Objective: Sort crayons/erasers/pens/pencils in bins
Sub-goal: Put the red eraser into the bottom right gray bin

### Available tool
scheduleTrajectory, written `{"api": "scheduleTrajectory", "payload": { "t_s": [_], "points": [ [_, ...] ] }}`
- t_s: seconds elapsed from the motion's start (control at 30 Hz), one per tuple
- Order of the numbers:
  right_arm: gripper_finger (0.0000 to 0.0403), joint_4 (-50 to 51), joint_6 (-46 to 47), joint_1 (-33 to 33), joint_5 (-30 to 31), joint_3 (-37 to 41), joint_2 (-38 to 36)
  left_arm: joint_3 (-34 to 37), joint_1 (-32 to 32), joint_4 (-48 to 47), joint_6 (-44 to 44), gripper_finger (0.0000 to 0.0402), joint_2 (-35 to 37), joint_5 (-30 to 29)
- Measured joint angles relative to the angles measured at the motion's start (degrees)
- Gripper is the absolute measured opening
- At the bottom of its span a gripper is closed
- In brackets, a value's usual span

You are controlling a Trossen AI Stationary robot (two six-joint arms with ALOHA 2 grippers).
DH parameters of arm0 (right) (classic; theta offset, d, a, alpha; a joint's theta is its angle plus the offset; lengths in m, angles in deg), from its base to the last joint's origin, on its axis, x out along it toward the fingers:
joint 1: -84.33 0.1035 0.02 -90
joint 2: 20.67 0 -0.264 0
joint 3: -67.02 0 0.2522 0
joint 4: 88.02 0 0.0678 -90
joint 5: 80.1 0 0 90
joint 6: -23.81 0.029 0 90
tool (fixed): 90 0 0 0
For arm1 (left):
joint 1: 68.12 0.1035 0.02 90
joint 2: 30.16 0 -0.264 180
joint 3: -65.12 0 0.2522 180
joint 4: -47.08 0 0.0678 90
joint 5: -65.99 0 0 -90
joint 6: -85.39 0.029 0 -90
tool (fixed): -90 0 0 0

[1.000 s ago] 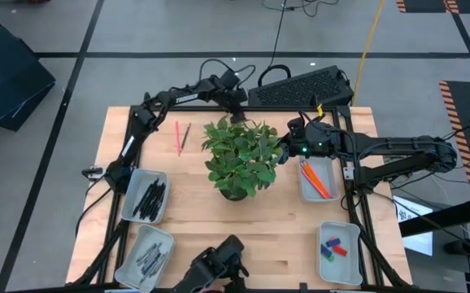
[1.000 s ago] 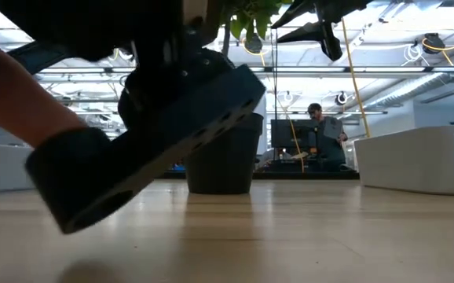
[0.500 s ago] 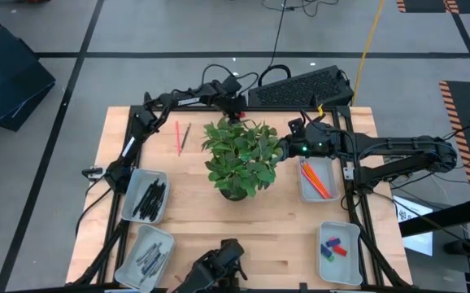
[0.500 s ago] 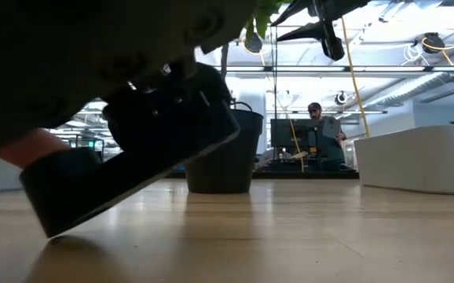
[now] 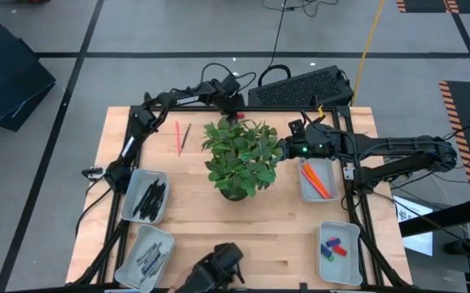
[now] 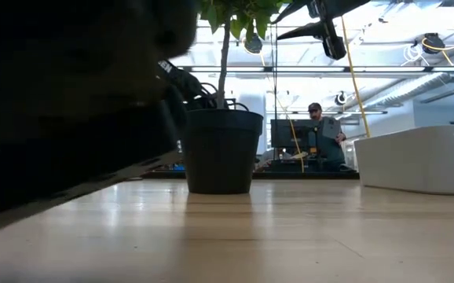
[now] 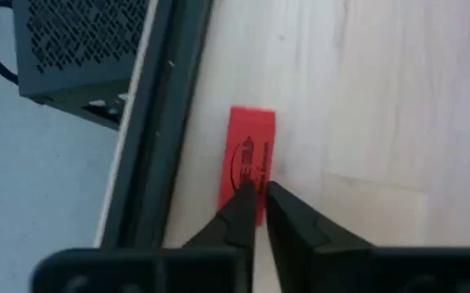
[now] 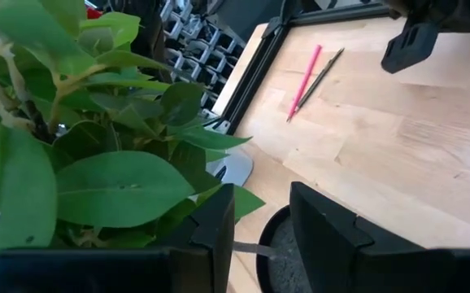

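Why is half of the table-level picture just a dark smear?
Low view: a big dark shape close to the lens is blurred, while the plant pot stays sharp against bright ceiling lights. Left wrist view: the left pincer over the red eraser looks soft.

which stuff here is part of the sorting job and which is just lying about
Job: red eraser under the left end effector; loose red pencil; four bins, holding pens, pencils, erasers.

Lying about: potted plant; black perforated box.

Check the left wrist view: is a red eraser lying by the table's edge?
Yes, a red eraser lies flat beside the table's dark edge rail, just ahead of the left gripper.
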Motion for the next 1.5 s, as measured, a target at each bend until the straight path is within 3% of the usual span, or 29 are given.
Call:
{"api": "scheduleTrajectory", "payload": {
  "t_s": [0.1,0.27,0.53,0.63,0.87,1.03,1.33,1.5],
  "points": [
    [0.0112,0.0,0.0,0.0,0.0,0.0,0.0,0.2,-0.5,-5.3,0.0,0.0005,0.4,0.1],
    [0.0112,-0.2,0.2,0.0,0.0,0.0,0.0,0.5,-1.1,-11.0,2.5,0.0017,2.4,-1.3],
    [0.0112,-0.2,0.2,0.0,0.1,0.0,0.0,0.3,-1.0,-2.5,-0.2,0.0020,6.2,-0.1],
    [0.0112,-0.2,1.2,0.0,0.1,0.0,0.0,0.4,-1.2,-1.2,-1.2,0.0050,5.1,1.0],
    [0.0112,-0.2,1.5,0.0,0.1,0.0,0.0,0.5,-1.2,-0.5,2.1,0.0169,1.5,2.5],
    [0.0112,-0.2,1.5,0.0,0.1,0.0,0.0,0.3,-0.4,-0.5,3.5,0.0211,1.5,4.2],
    [0.0112,-0.4,1.6,0.0,0.1,0.0,0.0,0.3,0.0,-1.1,11.7,0.0217,0.2,4.9],
    [0.0112,-0.7,2.8,0.0,0.0,0.0,0.0,0.3,0.0,0.6,15.1,0.0173,0.0,6.3]
  ]
}}
